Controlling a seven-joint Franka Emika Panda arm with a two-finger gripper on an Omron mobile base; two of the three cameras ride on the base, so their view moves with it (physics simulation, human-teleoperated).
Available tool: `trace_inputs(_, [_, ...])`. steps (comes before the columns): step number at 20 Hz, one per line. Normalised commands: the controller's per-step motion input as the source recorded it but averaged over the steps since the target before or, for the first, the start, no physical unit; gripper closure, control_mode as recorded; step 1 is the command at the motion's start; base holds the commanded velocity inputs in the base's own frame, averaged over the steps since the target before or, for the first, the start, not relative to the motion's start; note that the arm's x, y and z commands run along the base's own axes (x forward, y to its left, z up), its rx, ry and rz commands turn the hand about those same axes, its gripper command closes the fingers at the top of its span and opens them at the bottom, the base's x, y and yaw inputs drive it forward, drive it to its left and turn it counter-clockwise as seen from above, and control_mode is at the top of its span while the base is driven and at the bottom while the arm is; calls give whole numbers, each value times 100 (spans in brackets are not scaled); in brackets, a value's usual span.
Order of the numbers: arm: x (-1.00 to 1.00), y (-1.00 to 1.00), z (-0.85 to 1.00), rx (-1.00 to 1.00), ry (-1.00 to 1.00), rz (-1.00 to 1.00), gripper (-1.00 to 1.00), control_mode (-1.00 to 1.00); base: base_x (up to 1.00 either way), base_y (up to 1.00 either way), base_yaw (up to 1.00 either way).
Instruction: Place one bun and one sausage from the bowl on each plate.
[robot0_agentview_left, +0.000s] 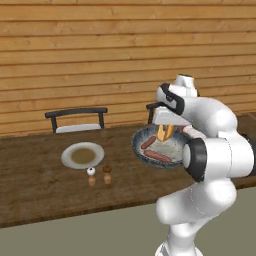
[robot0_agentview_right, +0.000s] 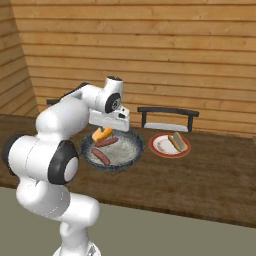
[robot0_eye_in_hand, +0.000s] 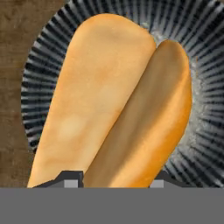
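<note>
Wooden planks cover the wall behind a long brown bench, and two dark chairs stand at its far side. On the left part of the bench lies an empty plate with a brownish centre, and just in front of it stand two small shakers, one with a white top and one with a brown top. To the right of them is the bowl, well apart from that plate; two sausages lie inside it on the pale bottom. The hand is over the far part of the bowl, and its fingers are clamped on a bun, which is tilted and raised a little above the bowl; in the hand view the bun is seen against the dark ribbed rim. Further right, beside the bowl, a second plate already carries a bun.
</note>
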Motion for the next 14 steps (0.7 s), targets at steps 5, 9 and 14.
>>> trace_inputs(5, [-79,80,64,-15,-5,40,100,-100,0,0,0])
trace_inputs(9, [-32,75,10,-4,-7,26,100,-100,0,0,0])
trace_inputs(14, [7,94,-2,0,-2,16,100,-100,0,0,0])
